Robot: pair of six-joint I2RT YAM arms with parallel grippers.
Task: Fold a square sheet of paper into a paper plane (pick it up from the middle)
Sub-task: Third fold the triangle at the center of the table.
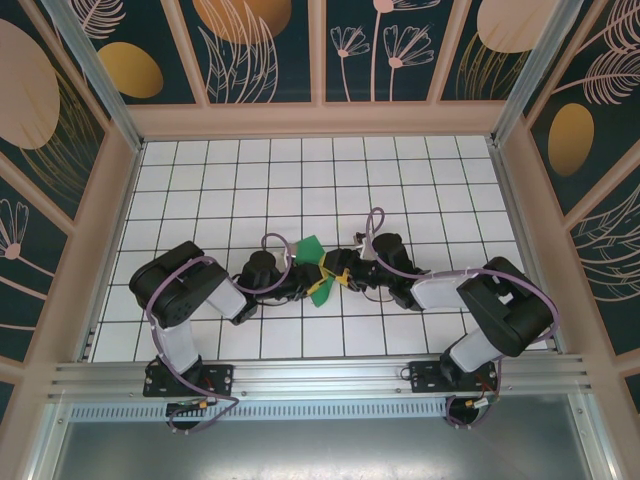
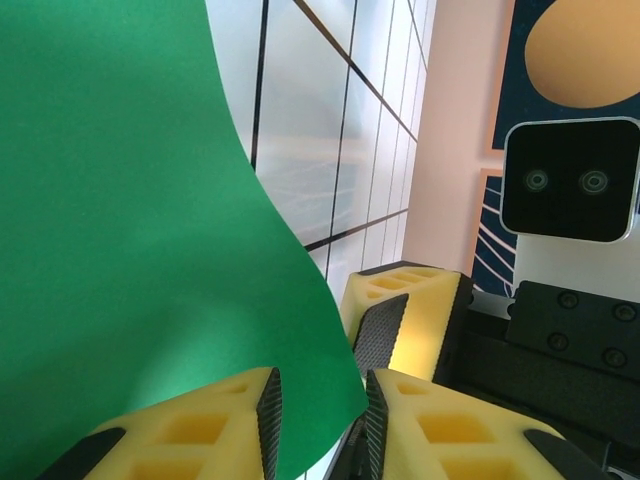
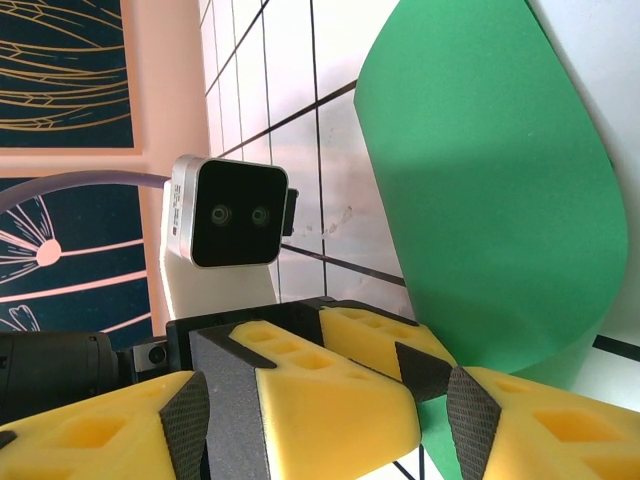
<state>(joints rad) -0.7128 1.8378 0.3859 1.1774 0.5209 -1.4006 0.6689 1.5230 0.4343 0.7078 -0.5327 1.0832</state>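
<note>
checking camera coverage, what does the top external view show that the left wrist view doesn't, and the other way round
Top external adds the left arm's base, the right arm's base and the whole tiled table. Left wrist adds close detail: the green paper has its edge running between the yellow fingers of the left gripper, and the right wrist camera faces it. Both have the paper and the right gripper meeting the left gripper.

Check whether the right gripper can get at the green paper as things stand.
Probably yes. The right gripper stands open, and the lower edge of the green paper runs between its fingers. Yellow fingers of the left gripper sit in that same gap beside the sheet, so closing might catch them too.
</note>
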